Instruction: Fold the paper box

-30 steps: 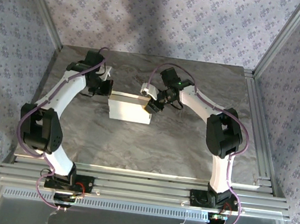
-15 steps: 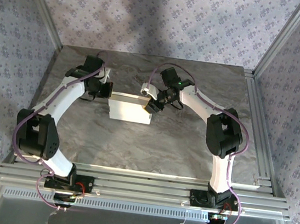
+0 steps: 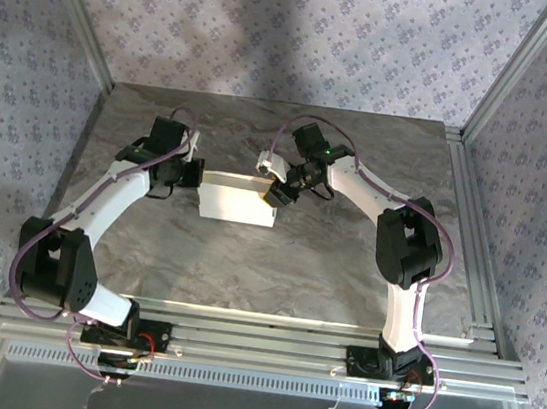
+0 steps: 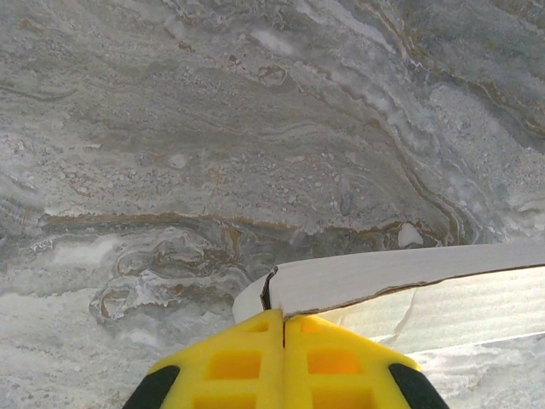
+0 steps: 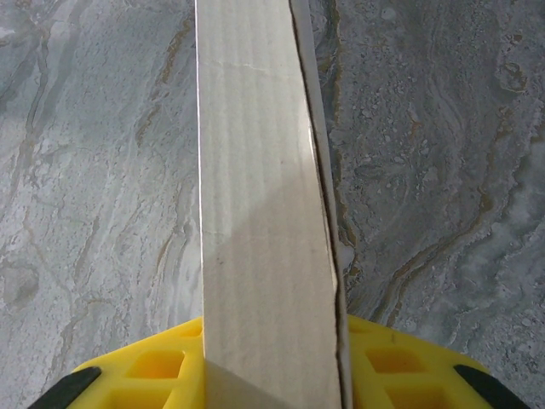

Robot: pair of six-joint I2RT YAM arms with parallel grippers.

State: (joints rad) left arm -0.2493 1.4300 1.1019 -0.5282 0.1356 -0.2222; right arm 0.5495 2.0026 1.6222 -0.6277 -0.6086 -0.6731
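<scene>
Matt pale cardboard w/ faint ribbing: paper box (image 5: 260, 213). Grey marble-look, grainy, low sheen: tabletop (image 4: 213, 128). Smooth yellow plastic: left gripper (image 4: 283, 319). Brushed metal: frame rails (image 3: 266, 340).

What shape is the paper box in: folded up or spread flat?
Folded up: the paper box is a rectangular block with upright sides, not a flat sheet. Whether every flap is tucked: cannot tell.

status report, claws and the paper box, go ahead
Left claw shut, tips at paper box, left end. Right claw clamped on its right end. Box held up above table, no obstruction seen.
</scene>
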